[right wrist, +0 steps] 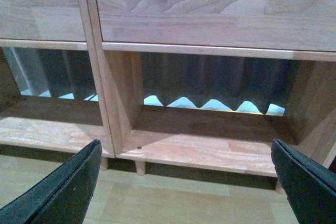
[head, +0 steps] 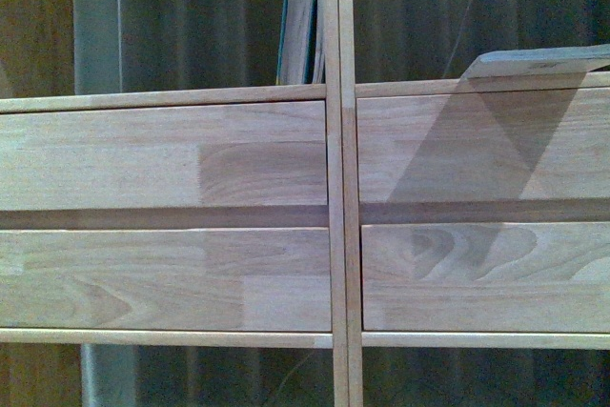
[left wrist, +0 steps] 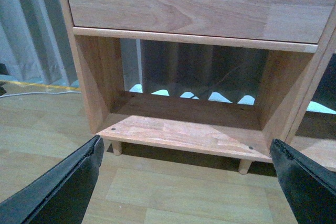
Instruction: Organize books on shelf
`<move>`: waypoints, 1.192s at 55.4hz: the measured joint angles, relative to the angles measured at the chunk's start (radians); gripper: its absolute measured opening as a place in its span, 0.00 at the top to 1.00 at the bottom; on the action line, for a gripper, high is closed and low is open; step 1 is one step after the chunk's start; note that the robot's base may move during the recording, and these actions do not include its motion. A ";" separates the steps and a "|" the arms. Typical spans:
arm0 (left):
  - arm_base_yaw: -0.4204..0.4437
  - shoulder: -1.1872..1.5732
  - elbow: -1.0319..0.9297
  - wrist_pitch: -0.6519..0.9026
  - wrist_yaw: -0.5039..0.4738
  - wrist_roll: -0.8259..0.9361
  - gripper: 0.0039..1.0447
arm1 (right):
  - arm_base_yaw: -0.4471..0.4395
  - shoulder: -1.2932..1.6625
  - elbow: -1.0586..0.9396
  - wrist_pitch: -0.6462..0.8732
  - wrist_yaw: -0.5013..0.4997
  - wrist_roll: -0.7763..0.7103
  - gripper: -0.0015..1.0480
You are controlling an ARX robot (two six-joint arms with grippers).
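**Both pincers wide and bare before the shelf; books stand left of the divider**

The left pincer [left wrist: 184,182] is spread wide and holds nothing. Its two dark fingers [left wrist: 68,187] sit low over the wood floor [left wrist: 184,198], facing the bottom compartment left of the divider [head: 340,188], the upright post that splits the shelf [head: 143,100] into two columns. A short peg leg [left wrist: 117,148] shows under that compartment's board.

In the front view, two plain drawers [head: 162,154] lie left of the divider, one above the other. In the open compartment over them, the books [head: 300,16] stand upright with teal covers and tan page edges. They are pressed against the divider's left face and lean slightly toward it. A grey curtain [head: 191,35] hangs behind the open back.

Right of the divider are two more drawers. On the ledge above them lies a thin pale slab [head: 543,61], seemingly a book, well apart from the divider. It casts a slanting shadow on the upper drawer front.

The right pincer [right wrist: 184,182] is likewise spread wide and holds nothing, facing the bottom compartment right of the divider.
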 joint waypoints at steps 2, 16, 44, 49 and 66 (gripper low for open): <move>0.000 0.000 0.000 0.000 0.000 0.000 0.06 | 0.000 0.000 0.000 0.000 0.000 0.000 0.07; 0.000 0.000 0.000 0.000 0.001 0.000 0.06 | 0.000 0.001 0.000 0.000 0.000 0.000 0.07; 0.000 0.000 0.000 0.000 0.001 0.000 0.06 | 0.000 0.000 0.000 0.000 0.000 0.000 0.07; 0.000 0.000 0.000 0.000 0.001 0.000 0.06 | 0.000 0.000 0.000 0.000 0.000 0.001 0.07; 0.000 0.000 0.000 0.000 0.000 0.000 0.06 | 0.000 0.000 0.000 0.000 0.000 0.000 0.07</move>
